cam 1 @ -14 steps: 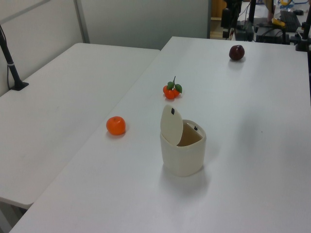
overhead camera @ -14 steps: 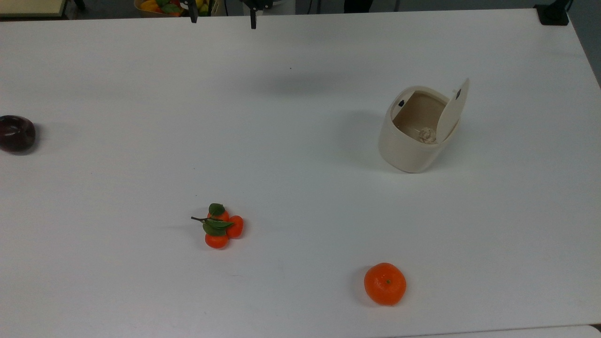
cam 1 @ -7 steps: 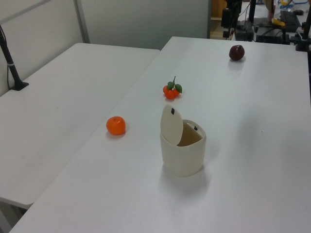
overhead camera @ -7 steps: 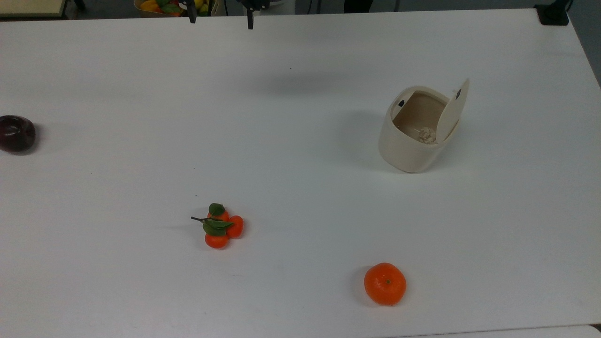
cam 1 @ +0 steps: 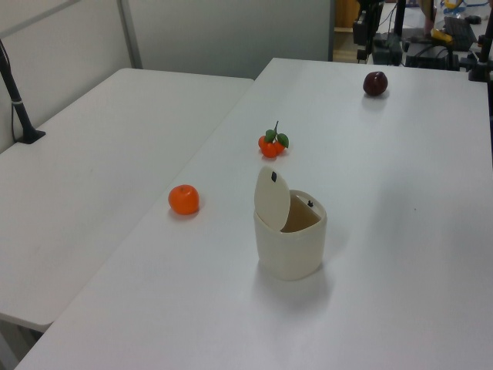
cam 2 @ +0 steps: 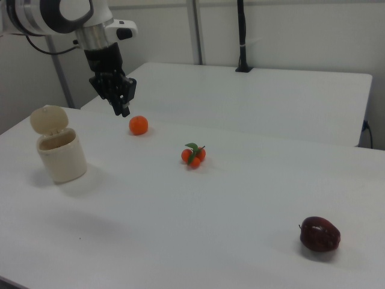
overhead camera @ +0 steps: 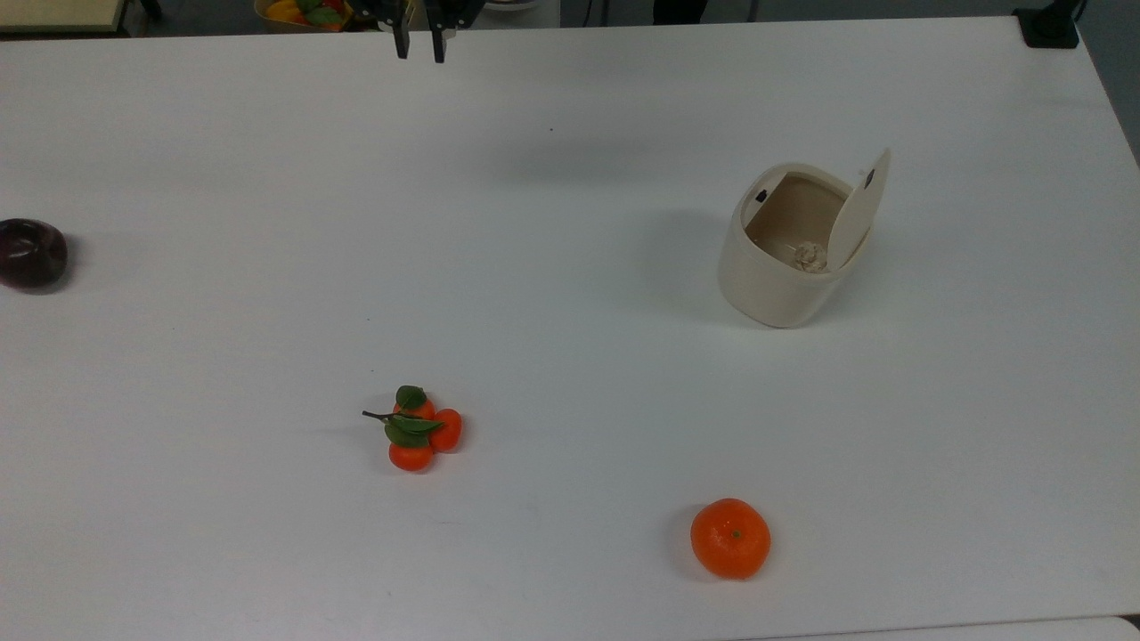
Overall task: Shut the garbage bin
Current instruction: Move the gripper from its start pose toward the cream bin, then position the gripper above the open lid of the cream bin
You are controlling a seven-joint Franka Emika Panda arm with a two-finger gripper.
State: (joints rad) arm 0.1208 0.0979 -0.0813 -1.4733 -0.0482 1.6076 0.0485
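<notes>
**Sitting wide open: the garbage bin with its lid up**

Looking down from the top view, the garbage bin (overhead camera: 782, 249) sits on the white table (overhead camera: 570, 356) at roughly 2 o'clock from the table's middle. It's a cream tub standing upright, and its flat lid (overhead camera: 857, 214) is flipped up on the hinge, standing almost vertical on the tub's 3 o'clock side. You can see straight into it, and there's a small crumpled pale wad (overhead camera: 810, 256) lying inside near the foot of the lid. A little black button (overhead camera: 761, 196) sits on the rim at about 10 o'clock of the opening.

The gripper (overhead camera: 419, 40) hangs up in the air at the table's 12 o'clock edge in the top view, well apart from the bin. Its two dark fingers (overhead camera: 402, 40) are close together with only a narrow slit between them, and they aren't pinching anything. In the right view the gripper (cam 2: 122, 107) points down, off to the 2 o'clock side of the bin (cam 2: 59, 146) and clearly above the tabletop.

Other stuff on the table: an orange (overhead camera: 730, 538) at 6 o'clock from the bin, a cluster of small oranges with leaves (overhead camera: 417, 429) out at the bin's 8 o'clock, and a dark red apple (overhead camera: 31, 253) at the far 9 o'clock edge.
</notes>
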